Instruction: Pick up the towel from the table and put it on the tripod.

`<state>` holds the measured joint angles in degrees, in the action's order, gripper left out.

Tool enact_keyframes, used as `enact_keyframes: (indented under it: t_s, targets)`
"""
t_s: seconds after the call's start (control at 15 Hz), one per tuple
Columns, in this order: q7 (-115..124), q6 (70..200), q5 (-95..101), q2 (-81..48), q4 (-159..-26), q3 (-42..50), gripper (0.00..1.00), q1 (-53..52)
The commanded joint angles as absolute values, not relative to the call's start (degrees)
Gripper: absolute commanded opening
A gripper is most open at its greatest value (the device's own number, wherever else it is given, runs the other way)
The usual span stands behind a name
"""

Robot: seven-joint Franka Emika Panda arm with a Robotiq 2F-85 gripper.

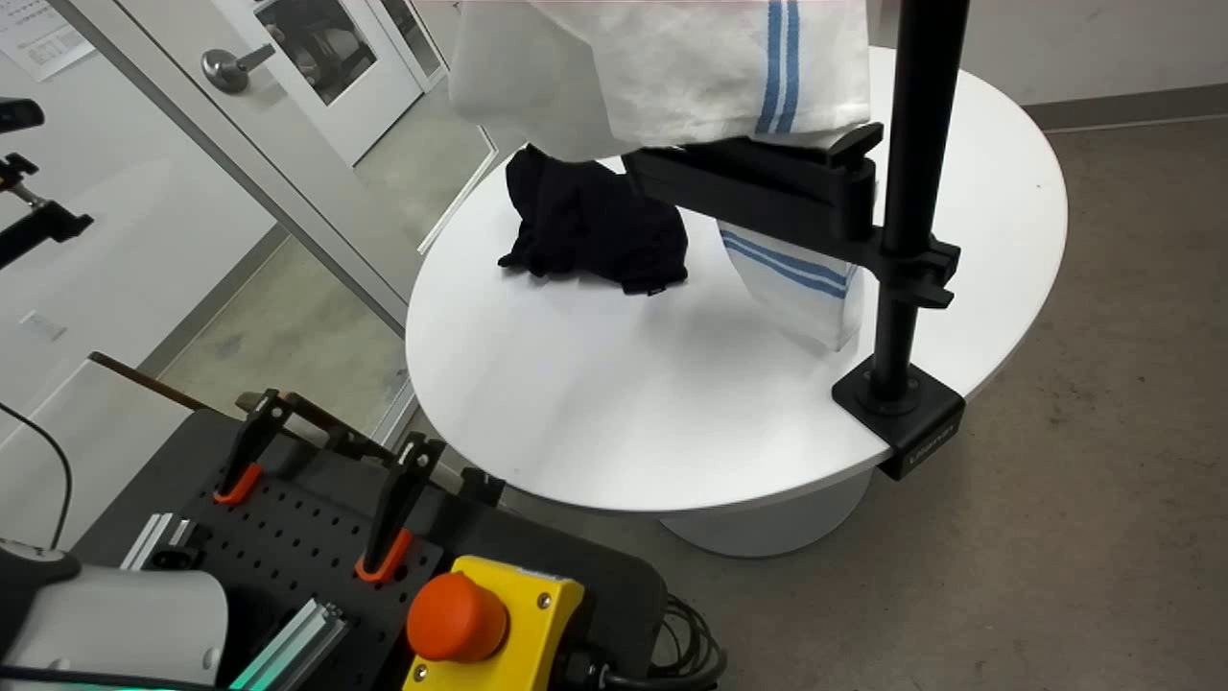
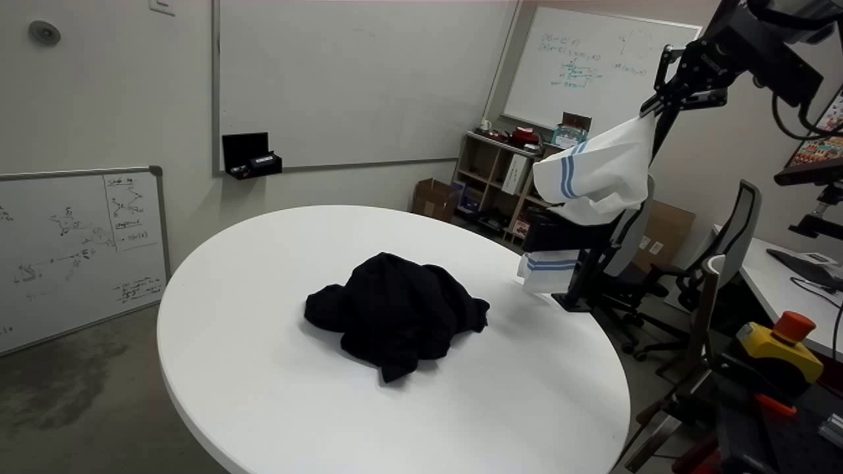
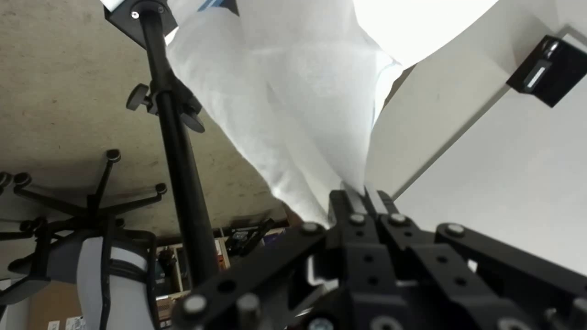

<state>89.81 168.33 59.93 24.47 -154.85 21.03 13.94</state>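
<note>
The towel is white with blue stripes [image 1: 691, 77]; it also shows in an exterior view [image 2: 599, 168] and the wrist view [image 3: 312, 91]. My gripper [image 2: 649, 110] is shut on its upper corner, above the tripod; the fingertips [image 3: 362, 190] pinch the cloth. The tripod is a black pole [image 1: 916, 182] clamped at the table edge, with a side arm [image 1: 758, 192]. The towel lies over this arm, with a striped part hanging below it near the tabletop. Whether that end touches the table is unclear. The pole also shows in the wrist view [image 3: 183, 160].
A crumpled black cloth [image 2: 402, 313] lies on the round white table [image 2: 263, 263], beside the tripod; it also shows in an exterior view [image 1: 595, 226]. A yellow box with a red button [image 1: 499, 624] sits on the robot's bench. Chairs [image 2: 731, 230] stand behind the pole.
</note>
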Motion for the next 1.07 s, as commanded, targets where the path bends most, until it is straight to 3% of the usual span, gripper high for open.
enact_keyframes:
  t_s: [0.0,0.07,0.2,0.8,1.0]
  targets:
    - [81.5,166.5,55.6,28.6,-159.6,23.8,0.0,9.5]
    - [79.6,165.3,54.3,27.8,-159.1,25.2,0.26,7.2]
    - [76.2,162.8,51.5,27.1,-158.3,28.0,0.33,2.9]
    - [68.2,153.4,48.0,31.6,-158.0,32.8,0.99,-4.3]
    - [67.1,151.8,48.2,32.7,-158.0,33.7,1.0,-5.1]
